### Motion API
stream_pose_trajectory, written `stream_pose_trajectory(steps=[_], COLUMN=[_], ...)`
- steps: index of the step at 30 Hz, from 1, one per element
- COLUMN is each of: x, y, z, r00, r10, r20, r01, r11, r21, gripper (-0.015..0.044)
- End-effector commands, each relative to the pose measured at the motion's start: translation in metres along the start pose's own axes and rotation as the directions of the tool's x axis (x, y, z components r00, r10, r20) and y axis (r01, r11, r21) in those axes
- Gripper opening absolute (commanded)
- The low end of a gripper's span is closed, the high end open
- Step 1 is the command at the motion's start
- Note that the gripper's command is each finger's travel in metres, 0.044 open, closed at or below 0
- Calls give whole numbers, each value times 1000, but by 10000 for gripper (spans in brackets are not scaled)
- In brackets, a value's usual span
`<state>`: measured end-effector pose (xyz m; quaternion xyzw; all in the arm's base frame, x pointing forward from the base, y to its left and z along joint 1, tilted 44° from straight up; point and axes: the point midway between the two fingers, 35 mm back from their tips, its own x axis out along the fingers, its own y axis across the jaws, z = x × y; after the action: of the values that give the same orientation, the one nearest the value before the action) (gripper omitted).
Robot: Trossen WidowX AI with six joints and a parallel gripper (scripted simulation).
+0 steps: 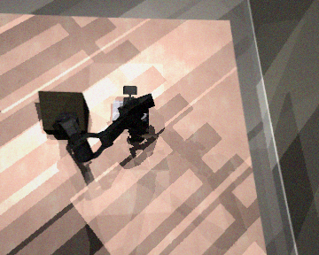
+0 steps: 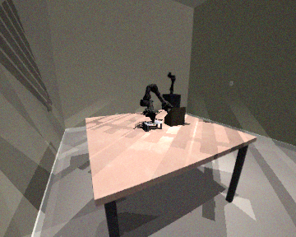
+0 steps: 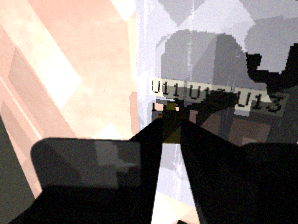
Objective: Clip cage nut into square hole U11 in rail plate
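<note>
Cage nut [image 3: 171, 129] pinched in my fingers [image 1: 132, 138] [image 2: 153, 119], six o'clock of the U11 label [image 3: 164, 87]. Risk: releasing before both wings hook, perhaps from slight tilt; nut springs loose.
</note>
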<state>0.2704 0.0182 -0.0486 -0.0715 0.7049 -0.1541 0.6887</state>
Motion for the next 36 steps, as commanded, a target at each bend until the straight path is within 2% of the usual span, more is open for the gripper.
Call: stream_pose_trajectory(steps=[1,36], x=[0,0], y=[0,3], z=[0,1], r00=[1000,997], r10=[-12,-79], r20=[1,1], r01=[12,79], r11=[1000,997], r21=[4,5], gripper=[32,32])
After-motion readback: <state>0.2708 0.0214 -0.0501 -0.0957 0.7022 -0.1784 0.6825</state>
